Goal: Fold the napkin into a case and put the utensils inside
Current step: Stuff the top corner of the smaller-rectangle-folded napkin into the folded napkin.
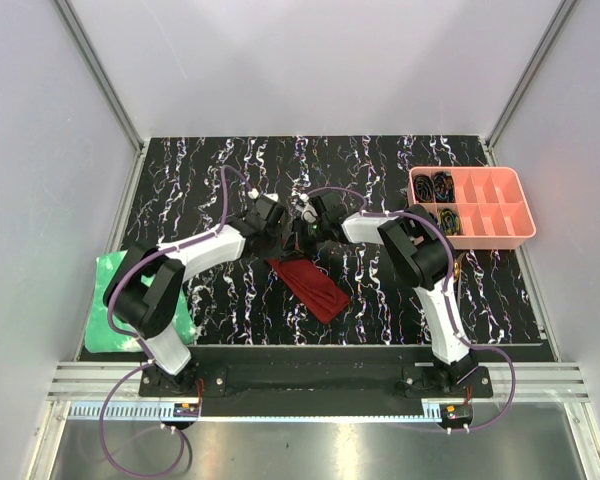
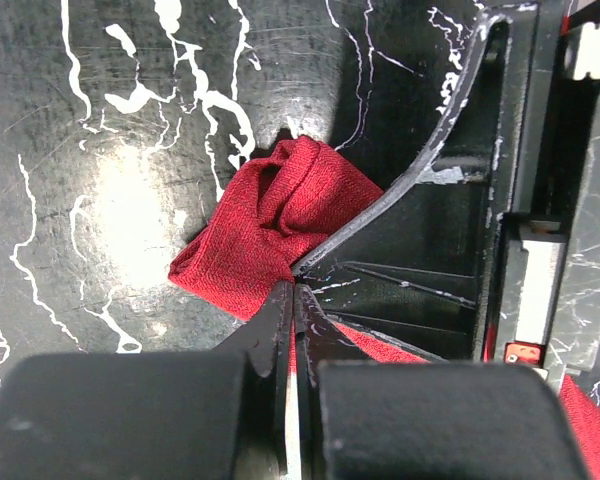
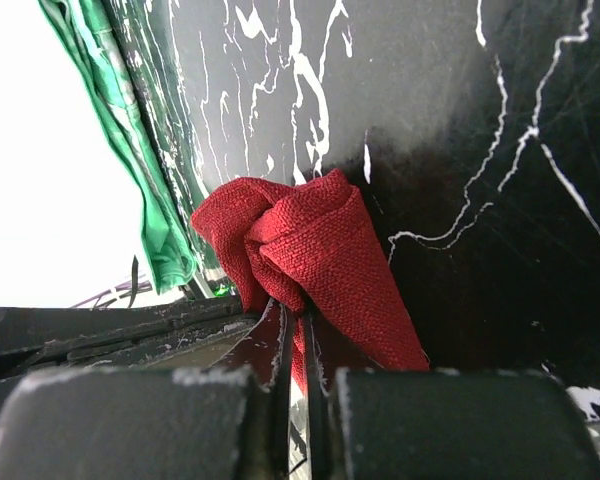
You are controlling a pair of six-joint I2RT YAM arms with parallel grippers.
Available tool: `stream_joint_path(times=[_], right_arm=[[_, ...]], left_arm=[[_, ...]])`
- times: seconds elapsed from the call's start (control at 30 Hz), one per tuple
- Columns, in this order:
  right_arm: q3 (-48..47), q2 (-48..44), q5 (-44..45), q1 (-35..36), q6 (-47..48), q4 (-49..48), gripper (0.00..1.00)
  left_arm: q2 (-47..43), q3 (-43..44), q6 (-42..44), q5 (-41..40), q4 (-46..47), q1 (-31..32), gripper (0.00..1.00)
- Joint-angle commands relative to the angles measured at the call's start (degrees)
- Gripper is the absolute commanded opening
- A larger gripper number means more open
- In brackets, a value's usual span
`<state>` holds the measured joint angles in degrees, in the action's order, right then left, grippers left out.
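The napkin (image 1: 312, 285), dark red cloth, lies as a narrow diagonal strip in the middle of the black marbled table (image 1: 230, 175). Both grippers meet at its far upper end. In the left wrist view my left gripper (image 2: 293, 292) is shut on a bunched corner of the napkin (image 2: 270, 215), with red cloth showing between the fingers. In the right wrist view my right gripper (image 3: 301, 312) is shut on a gathered fold of the napkin (image 3: 320, 245). From above, the left gripper (image 1: 283, 240) and right gripper (image 1: 305, 236) nearly touch. The utensils are partly in view beside the right arm.
A pink compartment tray (image 1: 500, 232) with dark coiled items stands at the far right. A crinkled green sheet (image 1: 115, 310) lies at the table's left edge, also seen in the right wrist view (image 3: 130, 130). The right arm's body (image 2: 540, 200) is close beside the left gripper.
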<state>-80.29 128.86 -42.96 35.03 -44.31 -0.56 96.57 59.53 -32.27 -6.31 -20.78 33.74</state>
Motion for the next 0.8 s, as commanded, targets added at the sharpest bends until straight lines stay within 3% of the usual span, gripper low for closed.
stream_joint_path(times=[0.0,0.27,0.77], right_arm=[[-1.88,1.66,1.48,1.01,0.46,0.03,0.06],[2.59,-6.33,1.12,-0.31,1.68,0.21,0.35],[3.74,-9.42,0.95,-2.07,3.18,2.05,0.42]], left_arm=[[-2.18,-0.73,-2.18,1.65,3.64,-0.07,0.00],[-1.74,-1.08,-2.10,0.86,2.49,-0.78,0.00],[-2.62,-2.49,-2.09,1.82,3.37,-0.95,0.00]])
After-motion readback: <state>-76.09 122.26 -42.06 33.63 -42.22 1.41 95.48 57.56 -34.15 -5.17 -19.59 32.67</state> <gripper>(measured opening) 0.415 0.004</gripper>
